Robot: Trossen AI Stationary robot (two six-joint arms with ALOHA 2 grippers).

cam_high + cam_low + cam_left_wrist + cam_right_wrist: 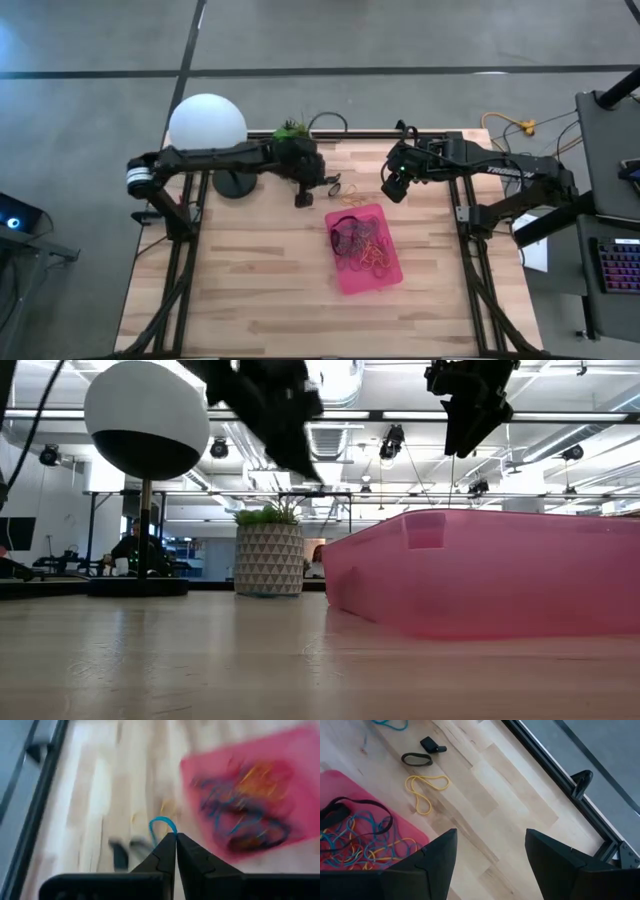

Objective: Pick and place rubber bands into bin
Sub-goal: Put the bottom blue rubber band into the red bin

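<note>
The pink bin (366, 250) lies on the table and holds several rubber bands (355, 242) in blue, black, yellow and red. My left gripper (175, 836) hovers above the table, just off the bin's far left corner, shut on a blue rubber band (162, 824). My right gripper (490, 850) is open in the air beyond the bin's far edge, touching nothing. Below it on the wood lie a yellow band and a black band. In the low view both grippers (470, 405) hang high over the table. My left gripper pinches the blue rubber band between its two fingertips (167, 845). A short arc of the loop (161, 822) sticks out past the tips. The fingers point slanting down at the table, and the band is lifted clear of the wood.
A white globe lamp (207, 123) on a black base and a potted plant (291, 130) stand at the table's far edge, behind my left arm. Black frame rails (465, 215) run along the table's sides. Bare wood (250, 290) spreads left of and nearer than the bin.
</note>
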